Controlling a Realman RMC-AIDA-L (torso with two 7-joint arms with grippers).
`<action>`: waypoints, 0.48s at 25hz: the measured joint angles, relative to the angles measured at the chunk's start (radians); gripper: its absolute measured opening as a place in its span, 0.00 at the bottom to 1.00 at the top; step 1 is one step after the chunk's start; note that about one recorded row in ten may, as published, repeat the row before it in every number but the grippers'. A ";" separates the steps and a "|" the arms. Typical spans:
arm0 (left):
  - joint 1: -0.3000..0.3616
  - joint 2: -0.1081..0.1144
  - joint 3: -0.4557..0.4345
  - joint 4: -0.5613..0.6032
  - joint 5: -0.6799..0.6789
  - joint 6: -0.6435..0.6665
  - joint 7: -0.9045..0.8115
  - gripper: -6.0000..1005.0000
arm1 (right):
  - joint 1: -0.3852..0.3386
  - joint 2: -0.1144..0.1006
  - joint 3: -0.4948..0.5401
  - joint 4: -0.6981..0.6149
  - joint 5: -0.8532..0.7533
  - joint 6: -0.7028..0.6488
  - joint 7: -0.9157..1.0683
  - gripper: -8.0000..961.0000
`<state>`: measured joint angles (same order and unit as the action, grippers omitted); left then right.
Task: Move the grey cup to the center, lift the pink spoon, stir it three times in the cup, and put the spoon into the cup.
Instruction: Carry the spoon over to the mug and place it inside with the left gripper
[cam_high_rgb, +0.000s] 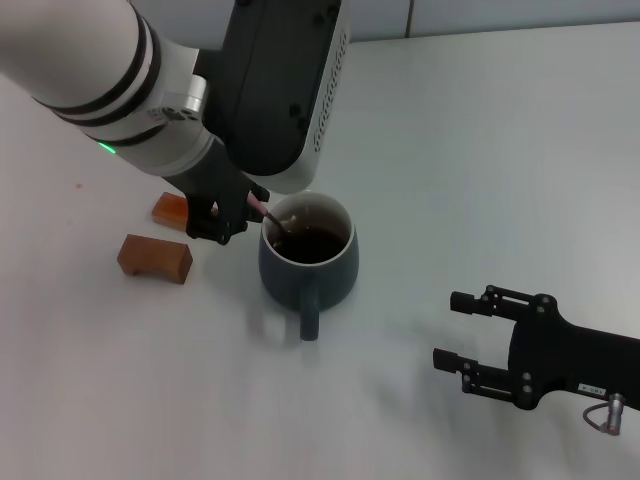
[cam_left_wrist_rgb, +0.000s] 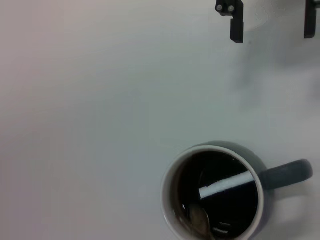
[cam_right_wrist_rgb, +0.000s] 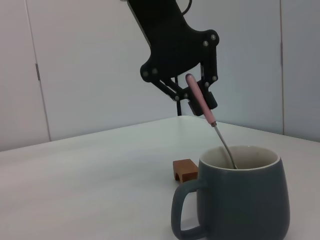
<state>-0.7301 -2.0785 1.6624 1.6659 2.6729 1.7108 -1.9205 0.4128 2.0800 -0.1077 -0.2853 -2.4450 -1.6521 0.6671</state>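
The grey cup (cam_high_rgb: 325, 278) stands mid-table with dark liquid inside and its handle towards me. It also shows in the left wrist view (cam_left_wrist_rgb: 169, 202) and the right wrist view (cam_right_wrist_rgb: 240, 200). My left gripper (cam_high_rgb: 243, 210) is shut on the pink spoon (cam_high_rgb: 260, 207) just left of the cup's rim. It holds the spoon (cam_right_wrist_rgb: 201, 101) tilted, with the metal bowl (cam_left_wrist_rgb: 199, 218) dipped in the liquid. The left gripper (cam_right_wrist_rgb: 197, 95) grips the pink handle about halfway along. My right gripper (cam_high_rgb: 448, 328) is open and empty, low over the table to the right of the cup.
Two brown wooden blocks lie left of the cup: one (cam_high_rgb: 155, 257) nearer me, which also shows in the right wrist view (cam_right_wrist_rgb: 184, 168), and one under the left gripper. The right gripper's fingers (cam_left_wrist_rgb: 236, 25) show in the left wrist view.
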 joint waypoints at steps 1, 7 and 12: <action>-0.003 0.000 0.001 -0.002 0.000 0.004 0.000 0.14 | 0.000 0.000 0.000 0.000 0.000 0.000 0.000 0.73; -0.010 0.000 0.014 -0.003 -0.002 0.027 -0.014 0.14 | 0.000 0.000 -0.002 0.000 0.000 0.000 0.000 0.73; -0.015 -0.001 0.040 0.017 -0.011 0.044 -0.022 0.14 | 0.001 0.000 -0.003 0.000 0.000 0.001 0.000 0.73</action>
<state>-0.7449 -2.0798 1.7021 1.6827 2.6623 1.7549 -1.9427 0.4133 2.0801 -0.1105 -0.2853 -2.4451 -1.6512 0.6671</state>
